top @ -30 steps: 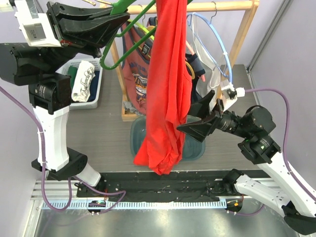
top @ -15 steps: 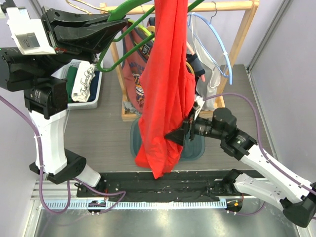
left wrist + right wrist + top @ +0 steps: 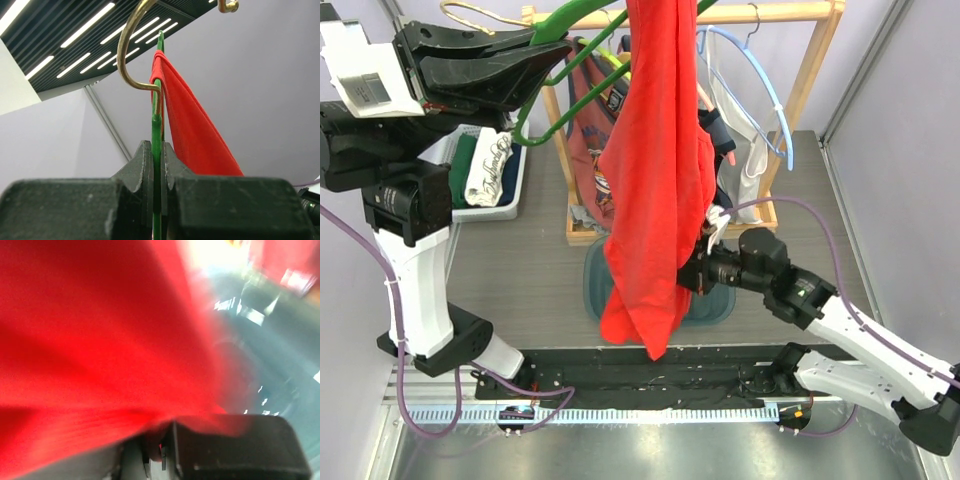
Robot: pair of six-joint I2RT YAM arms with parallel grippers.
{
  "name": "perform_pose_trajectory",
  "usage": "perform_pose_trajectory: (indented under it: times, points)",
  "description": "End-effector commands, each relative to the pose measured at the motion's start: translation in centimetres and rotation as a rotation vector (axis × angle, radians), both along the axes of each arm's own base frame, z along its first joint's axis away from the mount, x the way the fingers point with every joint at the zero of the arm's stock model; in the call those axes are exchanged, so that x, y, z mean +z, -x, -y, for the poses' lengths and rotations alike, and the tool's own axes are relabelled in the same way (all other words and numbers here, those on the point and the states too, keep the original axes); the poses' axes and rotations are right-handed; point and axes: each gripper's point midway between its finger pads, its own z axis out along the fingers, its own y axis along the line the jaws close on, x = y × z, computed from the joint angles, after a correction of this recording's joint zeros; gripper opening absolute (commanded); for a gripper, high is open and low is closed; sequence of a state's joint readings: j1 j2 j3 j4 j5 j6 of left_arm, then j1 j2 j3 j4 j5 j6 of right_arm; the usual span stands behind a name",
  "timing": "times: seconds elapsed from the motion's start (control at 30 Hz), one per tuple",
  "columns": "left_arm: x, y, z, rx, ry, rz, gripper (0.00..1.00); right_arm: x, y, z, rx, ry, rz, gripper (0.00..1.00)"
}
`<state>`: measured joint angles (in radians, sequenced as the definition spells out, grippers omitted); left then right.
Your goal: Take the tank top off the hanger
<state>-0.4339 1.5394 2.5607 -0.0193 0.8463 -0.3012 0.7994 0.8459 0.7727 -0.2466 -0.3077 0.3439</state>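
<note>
A red tank top [image 3: 655, 180] hangs long and bunched from a green hanger [image 3: 560, 95] held high at the top of the overhead view. My left gripper [image 3: 555, 50] is shut on the hanger; in the left wrist view the green hanger [image 3: 157, 165] runs up between the closed jaws, the tank top's strap [image 3: 187, 120] draped over it beside a brass hook [image 3: 131, 55]. My right gripper [image 3: 688, 272] is shut on the tank top's lower right edge. Red fabric [image 3: 100, 340] fills the right wrist view and is drawn into the jaws.
A wooden rack [image 3: 790, 60] behind holds a dark red printed garment [image 3: 592, 140], a pale blue hanger [image 3: 760, 90] and other clothes. A white basket [image 3: 510, 185] with folded clothes stands at the back left. A blue-grey tub [image 3: 712, 305] sits beneath the tank top.
My right arm has reached left into the hanging tank top and its jaws have gone from open to shut on the fabric. The left arm with the hanger has shifted slightly.
</note>
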Motion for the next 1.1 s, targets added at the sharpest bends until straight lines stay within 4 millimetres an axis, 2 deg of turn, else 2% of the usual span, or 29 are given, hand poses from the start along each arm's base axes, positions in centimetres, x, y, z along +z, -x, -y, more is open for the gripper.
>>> perform_pose_trajectory:
  times: [0.0, 0.03, 0.13, 0.2, 0.27, 0.37, 0.43, 0.47, 0.5, 0.53, 0.57, 0.6, 0.63, 0.7, 0.73, 0.77, 0.9, 0.97, 1.07]
  points:
    - [1.9, 2.5, -1.7, 0.031, 0.069, 0.079, 0.00, 12.3, -2.0, 0.5, -0.089, -0.170, 0.272, 0.01]
    - [1.8, 2.6, -1.7, 0.032, 0.066, 0.079, 0.00, 15.1, -1.9, 0.6, -0.090, -0.210, 0.311, 0.01]
    - [1.8, 2.7, -1.8, 0.036, 0.066, 0.081, 0.00, 19.1, -1.8, 0.9, -0.098, -0.269, 0.362, 0.01]
    - [1.8, 3.0, -1.9, 0.038, 0.064, 0.082, 0.00, 20.1, -2.1, 1.3, -0.127, -0.275, 0.383, 0.01]
    - [1.7, 3.1, -2.0, 0.041, 0.062, 0.082, 0.00, 19.4, -2.8, 1.8, -0.168, -0.250, 0.380, 0.01]
    - [1.3, 3.1, -2.0, 0.042, 0.052, 0.073, 0.00, 17.0, -3.2, 1.8, -0.185, -0.202, 0.341, 0.01]
    - [0.4, 2.6, -1.7, 0.042, 0.026, 0.026, 0.00, 14.8, -3.6, 1.9, -0.203, -0.172, 0.307, 0.01]
    - [-0.9, 1.2, -1.1, 0.044, 0.000, -0.024, 0.00, 14.1, -3.6, 1.9, -0.208, -0.162, 0.292, 0.01]
    - [-1.4, 1.8, -1.4, 0.049, -0.011, -0.037, 0.00, 12.7, -3.8, 1.9, -0.219, -0.147, 0.267, 0.01]
    - [-3.4, -0.1, -0.5, 0.057, -0.047, -0.105, 0.00, 12.2, -3.7, 2.0, -0.222, -0.145, 0.258, 0.01]
    - [-4.4, -0.8, -0.3, 0.065, -0.065, -0.137, 0.00, 11.6, -3.7, 2.0, -0.226, -0.142, 0.246, 0.01]
    - [-5.4, -0.2, -0.7, 0.085, -0.088, -0.145, 0.00, 10.5, -3.7, 2.1, -0.231, -0.131, 0.226, 0.01]
    - [-7.8, -1.9, 0.0, 0.096, -0.129, -0.209, 0.00, 10.0, -3.6, 2.1, -0.232, -0.127, 0.218, 0.01]
    - [-10.1, -2.5, 0.0, 0.120, -0.164, -0.256, 0.00, 8.9, -3.7, 2.2, -0.239, -0.113, 0.197, 0.01]
    - [-10.7, -2.0, -0.4, 0.133, -0.170, -0.245, 0.00, 8.8, -3.7, 2.3, -0.243, -0.109, 0.196, 0.01]
    - [-12.4, -3.3, 0.0, 0.149, -0.187, -0.294, 0.00, 8.7, -3.7, 2.4, -0.248, -0.108, 0.198, 0.01]
    - [-15.6, -4.5, 0.1, 0.188, -0.252, -0.352, 0.00, 7.5, -5.1, 3.8, -0.348, -0.060, 0.218, 0.01]
    - [-16.7, -5.1, 0.1, 0.210, -0.282, -0.372, 0.00, 7.3, -6.3, 4.9, -0.431, -0.034, 0.242, 0.01]
    - [-18.0, -6.0, 0.1, 0.246, -0.327, -0.377, 0.00, 6.1, -7.1, 5.7, -0.488, 0.004, 0.251, 0.01]
